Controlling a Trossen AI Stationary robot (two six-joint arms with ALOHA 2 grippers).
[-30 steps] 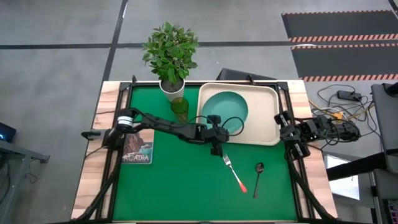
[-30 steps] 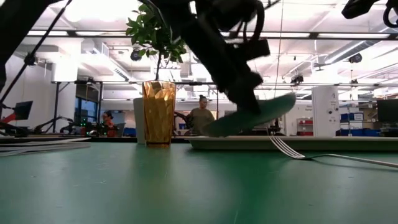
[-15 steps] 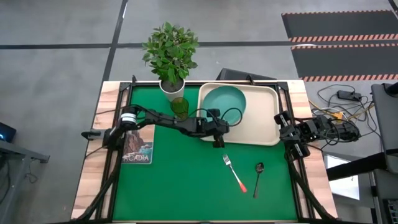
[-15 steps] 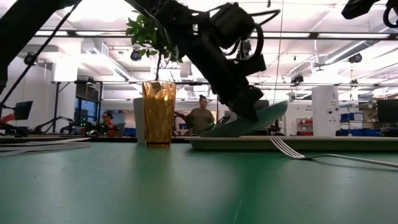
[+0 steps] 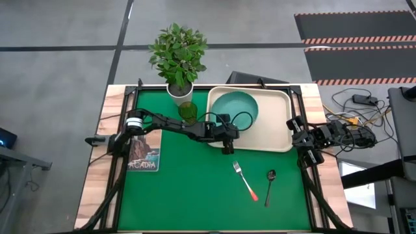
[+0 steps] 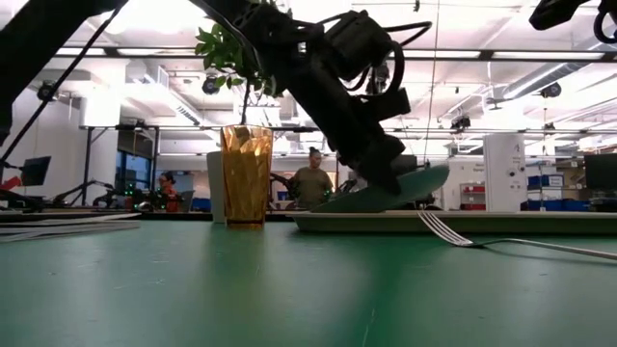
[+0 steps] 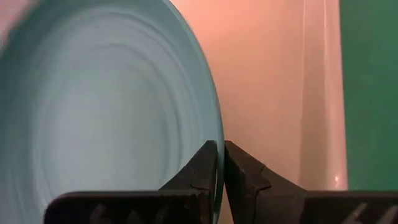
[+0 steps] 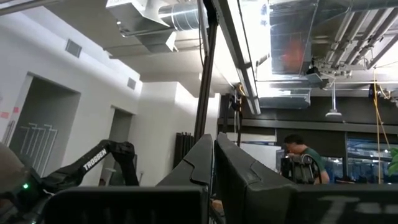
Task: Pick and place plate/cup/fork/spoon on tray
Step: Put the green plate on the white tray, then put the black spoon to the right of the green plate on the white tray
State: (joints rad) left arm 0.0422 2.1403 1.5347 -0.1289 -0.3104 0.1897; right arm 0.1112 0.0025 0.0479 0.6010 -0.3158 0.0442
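The pale teal plate (image 5: 235, 112) lies tilted over the left part of the cream tray (image 5: 276, 123); it also shows in the low view (image 6: 386, 193) and in the left wrist view (image 7: 106, 112). My left gripper (image 5: 226, 135) is shut on the plate's near rim. The amber cup (image 6: 246, 173) stands on the green mat left of the tray, beside the plant pot. The red-handled fork (image 5: 246, 181) and the dark spoon (image 5: 270, 185) lie flat on the mat in front of the tray. My right gripper (image 5: 311, 156) is shut and empty at the table's right edge. My left gripper pinches the plate's rim (image 7: 217, 163) at its near edge between its two fingers, one above and one below. The fingers come slanting from the table's left side. The plate is tilted, its far left part low on the tray (image 6: 328, 204), its held side raised.
A potted plant (image 5: 178, 58) stands at the far edge behind the cup. A picture card (image 5: 143, 155) lies at the left of the mat. Free mat lies at the near left.
My left gripper has carried the plate toward the table's far edge and down over the tray. The plate was lifted and steeply tilted; now it is flatter, with its low edge on the tray.
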